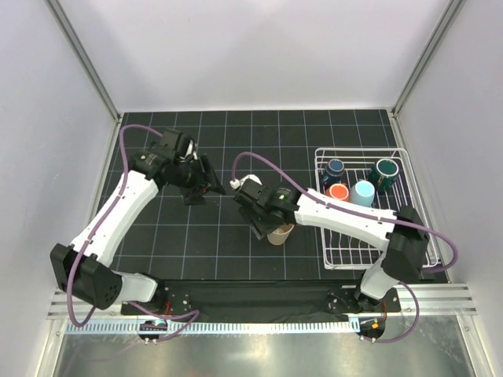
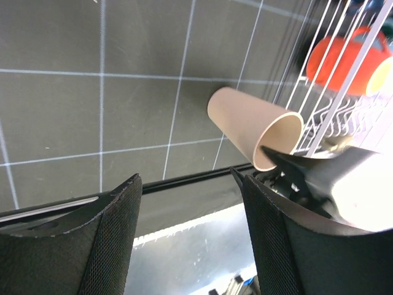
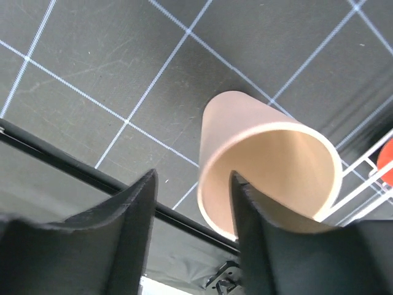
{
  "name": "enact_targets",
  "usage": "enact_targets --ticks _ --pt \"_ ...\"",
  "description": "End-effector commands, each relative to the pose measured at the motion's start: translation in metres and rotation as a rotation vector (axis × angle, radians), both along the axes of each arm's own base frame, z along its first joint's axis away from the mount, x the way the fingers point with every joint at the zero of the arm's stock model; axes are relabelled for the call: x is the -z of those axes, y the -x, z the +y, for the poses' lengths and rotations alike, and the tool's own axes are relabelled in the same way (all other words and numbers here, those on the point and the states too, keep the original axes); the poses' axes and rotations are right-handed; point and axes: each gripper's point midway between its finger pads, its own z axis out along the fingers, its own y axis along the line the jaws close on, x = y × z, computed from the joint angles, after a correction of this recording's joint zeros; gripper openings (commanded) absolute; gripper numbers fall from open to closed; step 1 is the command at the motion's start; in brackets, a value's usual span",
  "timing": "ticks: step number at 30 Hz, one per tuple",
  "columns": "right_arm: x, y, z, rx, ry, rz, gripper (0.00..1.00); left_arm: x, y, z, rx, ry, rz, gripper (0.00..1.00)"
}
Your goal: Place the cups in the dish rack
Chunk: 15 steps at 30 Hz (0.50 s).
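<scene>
The tall beige tumbler [image 1: 280,234] [image 2: 252,123] [image 3: 270,153] stands mouth-up on the black grid mat, left of the dish rack [image 1: 334,255]. My right gripper [image 1: 267,228] [image 3: 193,178] is open over its rim. One finger is inside the mouth and the other outside, a gap away from the wall. My left gripper [image 1: 206,185] [image 2: 190,184] hovers open and empty further left. In the rack sit the navy cup [image 1: 335,167], orange cup [image 1: 339,192] [image 2: 344,58], light blue mug [image 1: 362,192] and dark teal mug [image 1: 384,174].
The white wire rack [image 2: 325,110] fills the right side of the mat, with its near half bare. A black rail [image 3: 61,157] runs along the mat's near edge. Grey walls enclose the workspace on three sides.
</scene>
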Motion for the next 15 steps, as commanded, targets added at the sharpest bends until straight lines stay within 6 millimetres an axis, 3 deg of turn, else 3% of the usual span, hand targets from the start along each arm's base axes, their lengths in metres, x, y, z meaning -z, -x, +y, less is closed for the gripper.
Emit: enact_targets --ticks 1,7,10,11,15 --pt "-0.05 -0.012 -0.008 0.056 -0.096 -0.104 0.58 -0.011 -0.008 -0.021 0.042 0.042 -0.033 0.65" --pt "-0.098 -0.035 -0.054 0.201 -0.154 -0.177 0.7 -0.006 -0.007 -0.052 0.127 0.05 -0.007 0.65" --pt "-0.111 -0.054 -0.096 0.349 -0.175 -0.163 0.71 -0.003 -0.005 -0.075 0.191 0.024 0.016 0.66" --pt "-0.115 -0.063 -0.12 0.426 -0.178 -0.166 0.71 -0.001 -0.005 -0.086 0.215 0.02 0.025 0.66" --pt "-0.128 -0.075 -0.16 0.547 -0.207 -0.191 0.72 0.007 -0.001 -0.112 0.281 -0.007 0.055 0.66"
